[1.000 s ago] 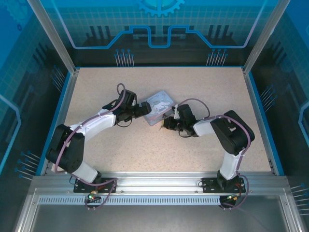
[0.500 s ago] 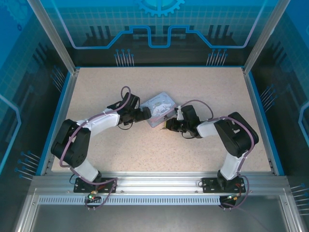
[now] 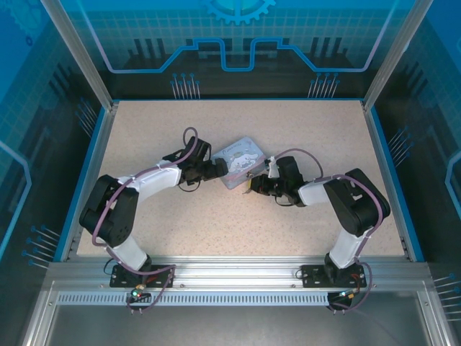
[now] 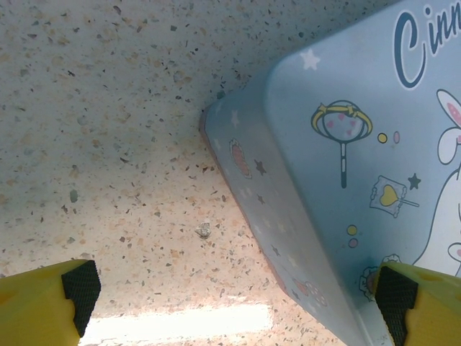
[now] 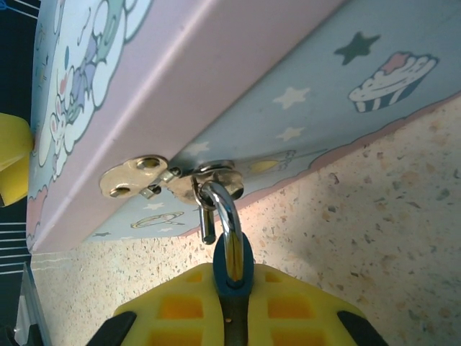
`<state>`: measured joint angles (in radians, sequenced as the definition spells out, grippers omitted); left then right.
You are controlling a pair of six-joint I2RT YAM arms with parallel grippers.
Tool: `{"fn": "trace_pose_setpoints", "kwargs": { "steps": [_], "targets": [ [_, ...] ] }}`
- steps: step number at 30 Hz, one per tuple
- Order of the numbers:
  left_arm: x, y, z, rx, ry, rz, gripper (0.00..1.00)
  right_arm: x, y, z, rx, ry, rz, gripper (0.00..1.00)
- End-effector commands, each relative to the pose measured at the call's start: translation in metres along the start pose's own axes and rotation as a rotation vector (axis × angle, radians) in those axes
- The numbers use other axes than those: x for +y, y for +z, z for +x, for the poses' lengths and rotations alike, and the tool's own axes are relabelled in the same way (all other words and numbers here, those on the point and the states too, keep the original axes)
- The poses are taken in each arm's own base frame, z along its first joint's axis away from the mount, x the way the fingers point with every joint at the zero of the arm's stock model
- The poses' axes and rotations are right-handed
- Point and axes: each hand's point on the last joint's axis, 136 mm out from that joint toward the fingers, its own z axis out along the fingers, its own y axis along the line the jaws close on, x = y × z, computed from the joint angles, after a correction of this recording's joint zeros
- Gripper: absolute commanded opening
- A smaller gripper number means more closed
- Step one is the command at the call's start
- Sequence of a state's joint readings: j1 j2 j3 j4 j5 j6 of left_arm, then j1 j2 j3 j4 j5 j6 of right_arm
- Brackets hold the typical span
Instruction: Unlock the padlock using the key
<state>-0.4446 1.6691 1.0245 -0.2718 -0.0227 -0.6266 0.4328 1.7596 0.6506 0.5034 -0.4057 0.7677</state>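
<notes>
The padlock (image 5: 230,216) hangs by its silver shackle from the hasp ring of the pale blue tin (image 5: 346,94). Its blue-collared body is pinched between the yellow fingers of my right gripper (image 5: 235,288), which is shut on it. The shackle's shorter leg ends free in the air beside the body. From above, my right gripper (image 3: 253,185) sits at the tin's (image 3: 238,158) near right side. At the tin's left corner, my left gripper (image 4: 238,295) stands open with one fingertip (image 4: 396,292) over the tin (image 4: 338,180) and the other over bare table. The key shows below my right gripper's fingertips.
The speckled beige table (image 3: 180,231) is ringed by a blue rim and the enclosure's transparent walls (image 3: 403,50). A small grey crumb (image 4: 204,230) lies on the table beside the tin's side wall. Both arm bases stand at the near edge.
Both arms have shifted slightly to the right, and the tin has moved a little with them. The right gripper stays shut on the padlock and the left stays open.
</notes>
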Motion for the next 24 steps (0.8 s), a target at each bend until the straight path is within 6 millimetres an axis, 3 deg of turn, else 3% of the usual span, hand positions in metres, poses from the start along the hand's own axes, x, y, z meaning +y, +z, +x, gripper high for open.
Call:
{"fn": "trace_pose_setpoints", "kwargs": {
  "steps": [1, 14, 24],
  "targets": [
    [0.008, 0.009, 0.013, 0.045, 0.016, -0.05, 0.99, 0.002, 0.0, -0.007, -0.031, 0.013, -0.04, 0.0],
    [0.015, 0.017, 0.021, 0.068, 0.013, -0.073, 0.99, -0.006, 0.004, -0.015, -0.089, 0.104, -0.075, 0.0],
    [0.018, 0.021, 0.025, 0.08, 0.013, -0.079, 0.99, 0.0, -0.002, -0.027, -0.125, 0.122, -0.11, 0.0]
  ]
}}
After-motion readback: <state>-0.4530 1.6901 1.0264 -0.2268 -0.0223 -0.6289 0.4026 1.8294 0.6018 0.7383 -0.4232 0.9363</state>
